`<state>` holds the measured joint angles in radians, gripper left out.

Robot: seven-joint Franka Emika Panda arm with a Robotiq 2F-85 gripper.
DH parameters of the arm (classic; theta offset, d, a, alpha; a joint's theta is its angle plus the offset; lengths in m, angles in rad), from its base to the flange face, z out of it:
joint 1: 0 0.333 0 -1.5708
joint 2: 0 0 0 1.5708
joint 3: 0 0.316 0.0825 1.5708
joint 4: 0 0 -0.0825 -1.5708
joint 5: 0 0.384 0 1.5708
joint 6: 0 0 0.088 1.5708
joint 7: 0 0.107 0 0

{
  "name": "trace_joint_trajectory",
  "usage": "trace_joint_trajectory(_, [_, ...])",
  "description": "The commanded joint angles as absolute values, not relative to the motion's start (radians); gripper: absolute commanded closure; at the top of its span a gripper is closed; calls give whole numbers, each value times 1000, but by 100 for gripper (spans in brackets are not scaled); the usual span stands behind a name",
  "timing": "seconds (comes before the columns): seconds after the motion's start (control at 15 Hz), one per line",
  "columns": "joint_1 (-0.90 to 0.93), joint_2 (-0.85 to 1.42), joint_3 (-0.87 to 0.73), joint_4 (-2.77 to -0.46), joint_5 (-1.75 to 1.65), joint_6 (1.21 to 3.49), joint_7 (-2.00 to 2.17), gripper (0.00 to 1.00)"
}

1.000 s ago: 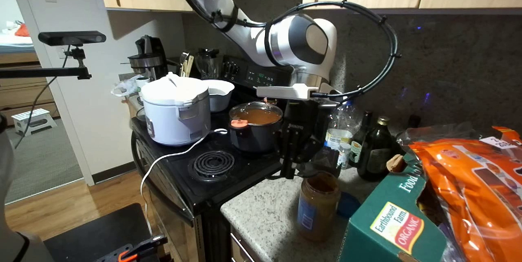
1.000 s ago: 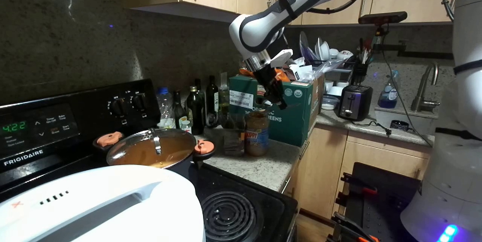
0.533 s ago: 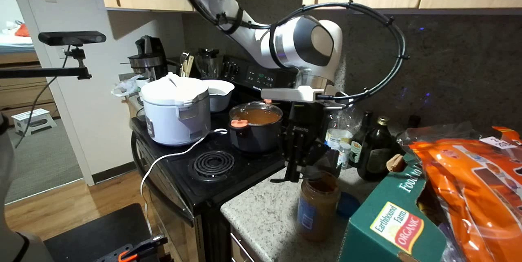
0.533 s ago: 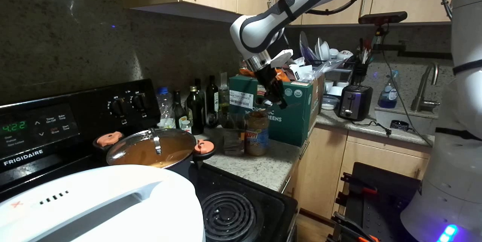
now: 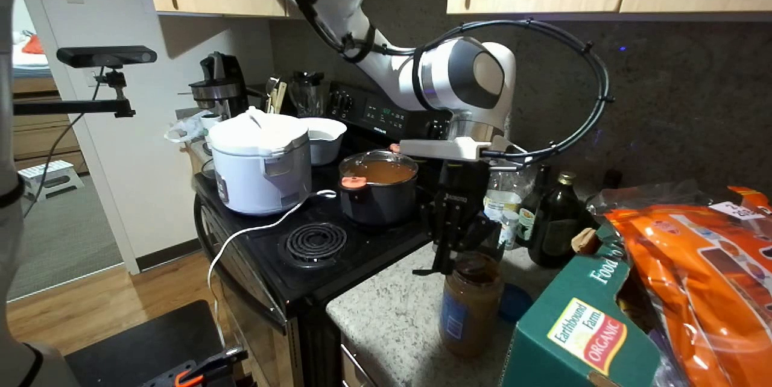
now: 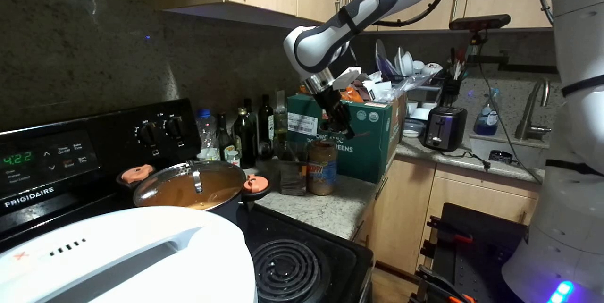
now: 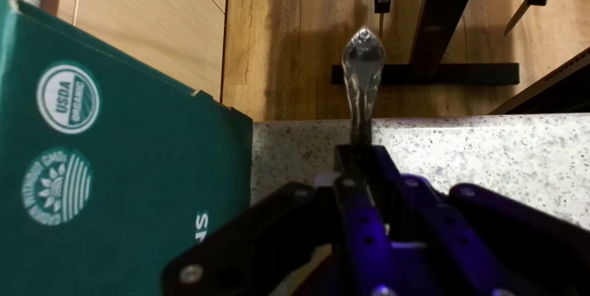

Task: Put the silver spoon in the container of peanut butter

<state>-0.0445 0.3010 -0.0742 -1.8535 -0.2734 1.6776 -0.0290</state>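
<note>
The open peanut butter jar [image 5: 470, 317], with tan contents and a blue label, stands upright on the counter; it also shows in an exterior view [image 6: 322, 171]. My gripper [image 5: 443, 265] is shut on the silver spoon [image 7: 363, 68]. In the wrist view the patterned handle sticks out beyond the fingertips [image 7: 362, 148], toward the counter's front edge. The handle shows as a thin dark sliver in both exterior views. The spoon's bowl is hidden behind the fingers. The fingertips [image 6: 349, 132] are close above and beside the jar's mouth; I cannot tell whether anything touches it.
A green carton [image 5: 579, 320] with an orange bag [image 5: 693, 266] stands beside the jar. A blue lid [image 5: 514, 302] lies behind it. Dark bottles [image 5: 556, 224] stand at the wall. A clear packet [image 6: 292, 178] is against the jar. The stove holds a pot [image 5: 379, 194].
My gripper, with the spoon, has shifted toward the jar and come slightly lower: rightward in an exterior view, leftward at the end in another. The jar has not moved.
</note>
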Motion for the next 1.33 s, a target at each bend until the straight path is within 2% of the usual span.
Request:
trace_joint_trajectory(0.0, [-45,347,-77,-1780,-296,1642,-21,95])
trace_joint_trajectory(1.27, [-51,487,-74,-1608,-306,1508,-66,95])
